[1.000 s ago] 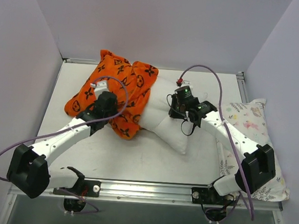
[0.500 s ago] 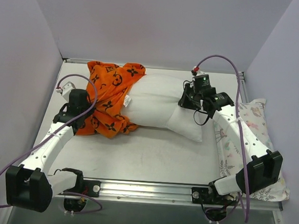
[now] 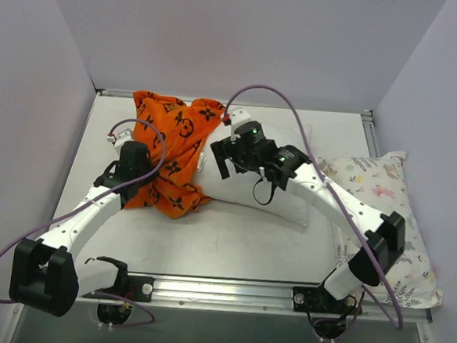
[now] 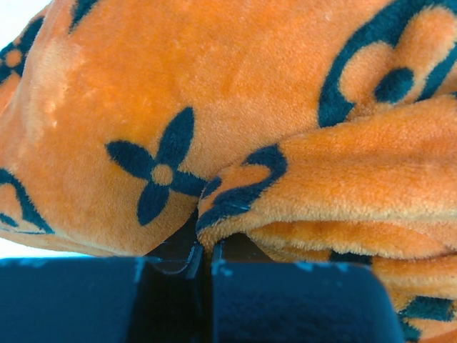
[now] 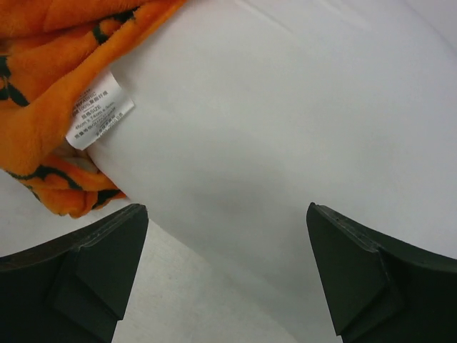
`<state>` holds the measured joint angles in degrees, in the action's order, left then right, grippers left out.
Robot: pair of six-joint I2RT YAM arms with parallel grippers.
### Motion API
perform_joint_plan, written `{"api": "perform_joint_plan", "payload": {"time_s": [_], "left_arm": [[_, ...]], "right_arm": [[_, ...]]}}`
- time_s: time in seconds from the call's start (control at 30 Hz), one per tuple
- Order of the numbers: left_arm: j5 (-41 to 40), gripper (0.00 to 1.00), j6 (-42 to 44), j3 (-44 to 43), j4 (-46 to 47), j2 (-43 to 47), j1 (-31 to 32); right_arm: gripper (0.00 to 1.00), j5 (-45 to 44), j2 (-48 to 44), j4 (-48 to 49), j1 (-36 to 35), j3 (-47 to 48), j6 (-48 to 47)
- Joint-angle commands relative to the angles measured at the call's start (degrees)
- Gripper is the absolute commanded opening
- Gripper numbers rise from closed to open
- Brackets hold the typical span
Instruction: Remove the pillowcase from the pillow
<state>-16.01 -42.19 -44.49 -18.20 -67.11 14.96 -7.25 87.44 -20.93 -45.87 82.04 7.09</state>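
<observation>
The orange pillowcase (image 3: pixel 172 136) with black flower motifs lies bunched at the back left, still over the left end of the plain white pillow (image 3: pixel 289 205). My left gripper (image 3: pixel 143 180) is shut on a fold of the pillowcase (image 4: pixel 214 86), which is pinched between its jaws (image 4: pixel 206 246). My right gripper (image 3: pixel 220 159) hovers open over the pillow (image 5: pixel 285 128), holding nothing. Its fingertips (image 5: pixel 139 214) stand wide apart just right of the pillowcase edge (image 5: pixel 50 64), where a white label (image 5: pixel 100 111) shows.
A second pillow with a pastel print (image 3: pixel 383 198) lies along the right wall. Grey walls close in the table (image 3: pixel 231 242) on three sides. A metal rail (image 3: pixel 220 290) runs along the near edge between the arm bases.
My right gripper let go of the pillow's right end, opened wide and swung left to the pillowcase edge. My left gripper kept its grip and dragged the pillowcase left, baring more pillow.
</observation>
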Motion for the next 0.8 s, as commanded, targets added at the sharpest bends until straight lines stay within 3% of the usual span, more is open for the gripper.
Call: {"api": "perform_joint_plan", "payload": {"time_s": [0.0,0.17,0.27,0.3,0.37,0.4,0.43,0.47,0.5,0.57,0.63,0.77], "left_arm": [[3.1,0.0,1.6,0.7,1.5,-0.9,0.6],[5.0,0.0,2.5,-0.5,1.7,0.0,1.1],[7.0,0.0,3.3,-1.9,1.3,1.0,1.2],[7.5,0.0,3.5,-2.4,1.1,1.3,1.2],[9.1,0.0,4.2,-3.7,1.0,1.8,1.5],[9.7,0.0,4.5,-4.1,1.0,2.1,1.6],[10.3,0.0,4.8,-4.4,1.2,2.2,2.0],[10.7,0.07,5.3,-5.2,1.1,2.5,2.4],[10.3,0.48,5.3,-5.6,0.0,2.8,2.7],[7.7,0.76,4.9,-6.2,-1.0,4.6,4.3],[4.8,0.93,3.8,-6.3,-3.4,7.4,5.8],[-7.6,0.97,-2.8,-6.9,-11.5,12.3,10.4]], "right_arm": [[1.0,-0.9,9.7,3.0,0.0,3.5,-5.9],[1.0,-2.9,20.3,2.8,0.2,5.1,-4.1],[0.89,-2.9,24.4,1.4,1.1,6.0,-2.5],[0.68,-2.8,25.2,1.1,1.4,6.5,-2.3],[0.07,-4.3,25.9,-1.6,2.1,8.9,-0.3],[0.0,-4.0,25.7,-2.4,3.2,9.6,0.1],[0.0,-2.5,25.1,-3.0,3.6,10.2,0.5],[0.0,-2.0,24.2,-3.3,4.2,10.5,0.8],[0.0,-1.1,22.3,-3.5,5.3,10.9,2.7],[0.0,3.4,19.5,-4.2,7.0,12.3,5.2],[0.0,6.7,18.4,-5.1,9.8,13.6,9.1],[0.0,11.1,17.7,-8.0,11.6,18.7,11.4]]}}
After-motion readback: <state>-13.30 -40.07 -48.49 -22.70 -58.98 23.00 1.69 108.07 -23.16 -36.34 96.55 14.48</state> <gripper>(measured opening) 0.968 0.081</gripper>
